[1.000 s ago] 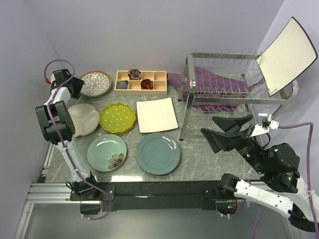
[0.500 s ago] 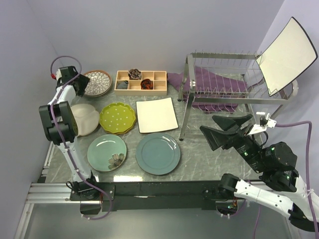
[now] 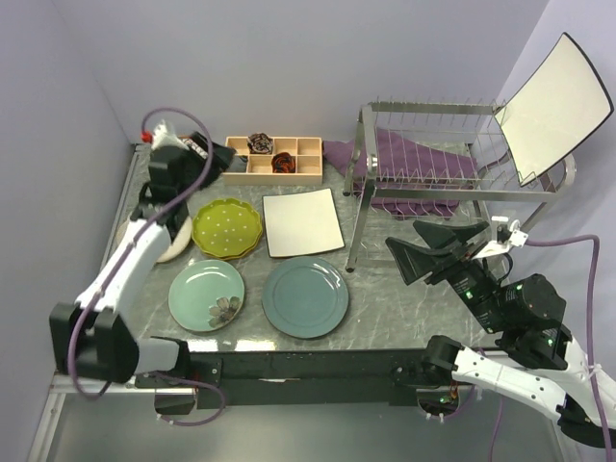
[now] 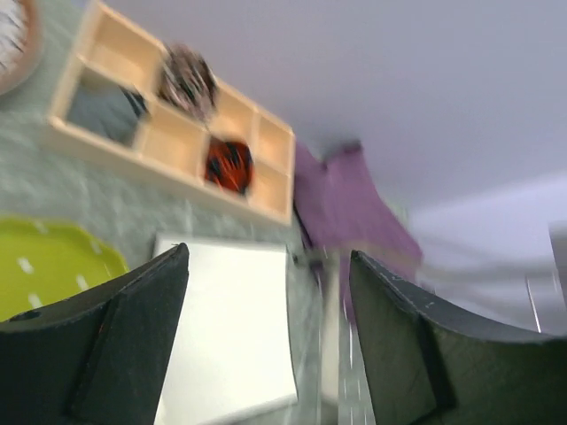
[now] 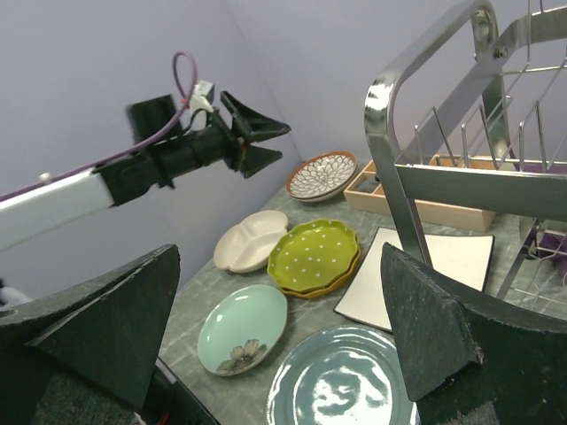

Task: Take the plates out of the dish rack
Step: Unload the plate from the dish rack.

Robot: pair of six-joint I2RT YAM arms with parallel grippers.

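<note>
Lilac walls are noted on two sides of a grey marbled bench (image 3: 385, 310).

Far left corner: a brown-rimmed petal-patterned plate (image 5: 321, 175) is recorded in the right wrist view. In the top view it is masked by the left arm.

The left arm is raised from its base at the near left corner, with the forearm slanted towards the far edge. The left gripper (image 5: 266, 143) is held high above the left end of the wooden compartment tray (image 3: 274, 160) and is pointed towards the rack. Its jaws are parted wide and nothing is held between them.

Left edge, under the arm: a cream divided plate (image 5: 251, 241) is laid flat. Just beside it a yellow-green scalloped plate (image 3: 227, 227) is set. Along the near edge a pale green floral plate (image 3: 206, 295) and a teal plate (image 3: 305, 296) are laid side by side. At mid-bench a white square plate (image 3: 302, 222) is laid flat.

Far right corner: the dish rack (image 3: 433, 178) is stood over a purple cloth (image 3: 414, 152). A second white square plate (image 3: 555, 106) is lodged at its right end, tilted outwards.

The right arm is folded at the near right corner. The right gripper (image 3: 409, 245) is held in front of the rack's near left leg, with jaws spread fully and nothing gripped.
</note>
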